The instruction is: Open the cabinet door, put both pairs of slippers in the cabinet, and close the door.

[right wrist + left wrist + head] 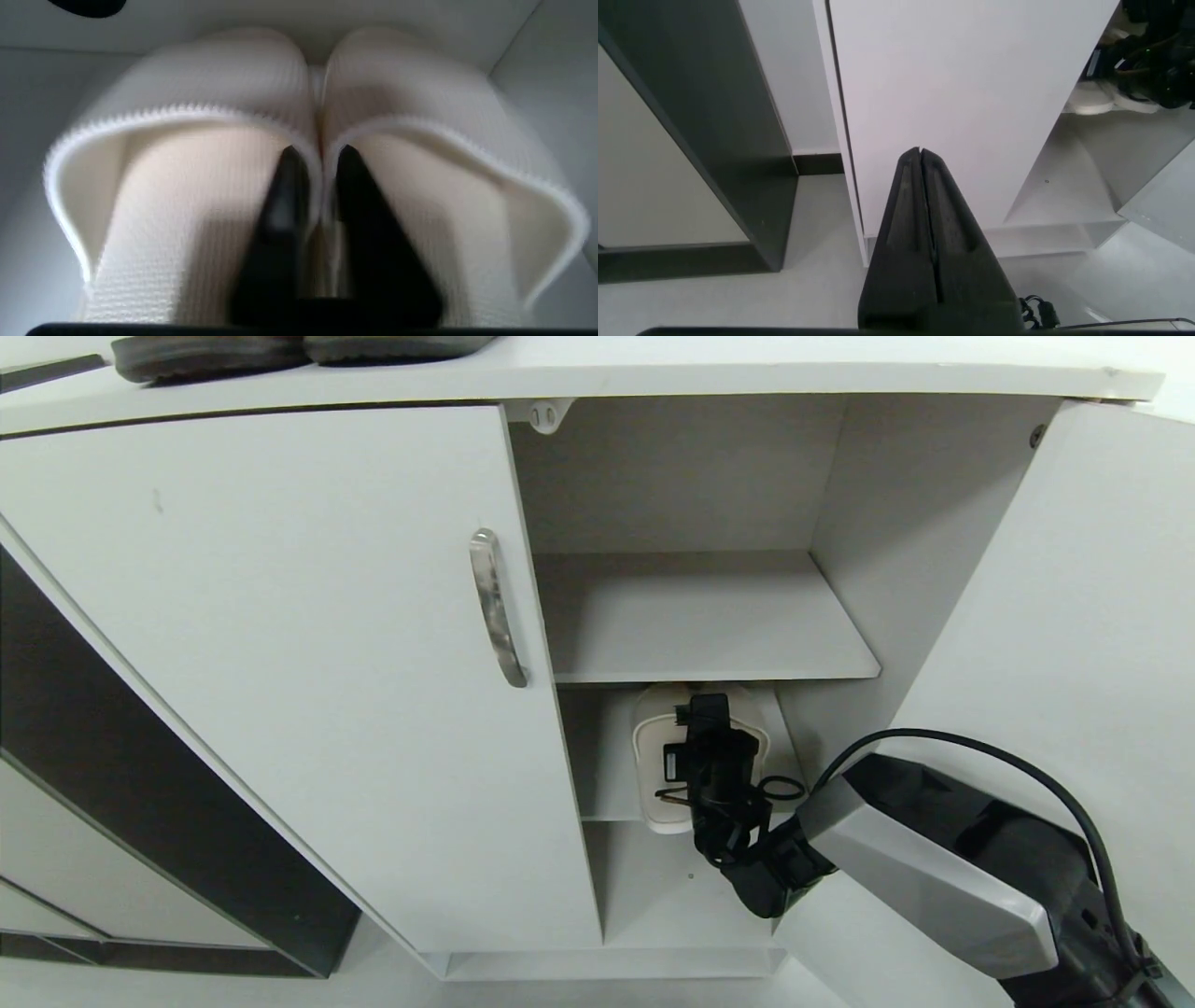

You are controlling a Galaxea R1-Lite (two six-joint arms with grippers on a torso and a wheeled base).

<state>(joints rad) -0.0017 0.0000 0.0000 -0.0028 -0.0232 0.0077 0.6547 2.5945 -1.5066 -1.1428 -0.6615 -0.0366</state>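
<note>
**White pair held in the middle compartment, along the line of the right arm**

The cabinet point(747, 375) is seen with its right-hand door point(1074, 616) swung wide and its left-hand door point(280, 644) shut. The compartment under the upper shelf point(700, 616) is occupied by the white slippers point(653, 751), side by side. Their long axis runs front to back, toes toward the cabinet's rear. The heel ends are judged to reach just past the front edge of the middle shelf point(597, 793).

The pair is gripped by the right gripper point(320, 159), one finger inside each slipper, with the two inner strap walls pinched between them. The slippers therefore lie straight ahead of the pincer, in line with the arm, so release and a straight pull-back are what the next move is judged to turn on.

The dark slippers point(215, 355) lie on the cabinet top, above the shut door. The left gripper point(920, 154) is clenched on nothing, low before that door.

Whether the white soles rest fully on the shelf cannot be told, as the gripper covers them. The dark pair is cut off by the frame's edge.
</note>
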